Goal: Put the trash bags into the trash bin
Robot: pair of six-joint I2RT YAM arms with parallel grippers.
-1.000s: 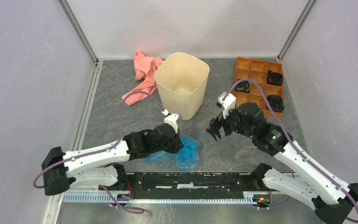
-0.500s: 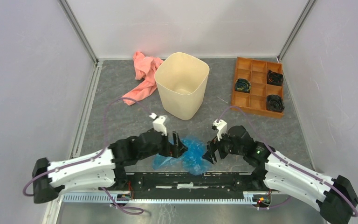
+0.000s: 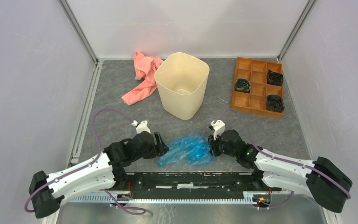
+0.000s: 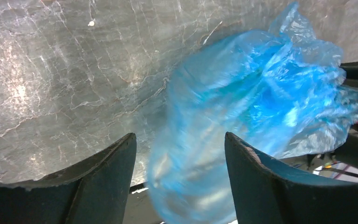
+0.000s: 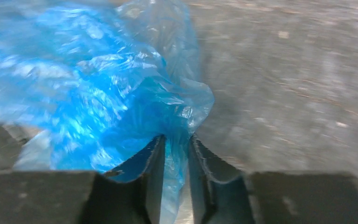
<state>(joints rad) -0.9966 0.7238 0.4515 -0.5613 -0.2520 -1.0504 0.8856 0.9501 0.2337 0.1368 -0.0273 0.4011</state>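
The trash bag [image 3: 186, 149] is a crinkled, translucent blue heap on the grey table near the front edge. The cream trash bin [image 3: 179, 100] stands upright behind it, apart from the bag. My left gripper [image 3: 162, 145] sits low at the bag's left end. In the left wrist view its jaws [image 4: 180, 137] stand wide apart, and the blurred bag [image 4: 261, 93] runs loosely between them. My right gripper [image 3: 212, 147] is at the bag's right end. In the right wrist view that gripper [image 5: 177, 138] is nearly closed, pinching a fold of the bag [image 5: 88, 84].
A pink cloth [image 3: 142, 77] lies left of the bin at the back. An orange compartment tray [image 3: 257, 86] with black coiled items sits at the back right. Grey walls enclose the table, and a black rail [image 3: 191, 179] runs along the front edge.
The left gripper let go of the bag, opened and drew back to the left. The right gripper came down from mid-table to the bag's right end and closed on it.
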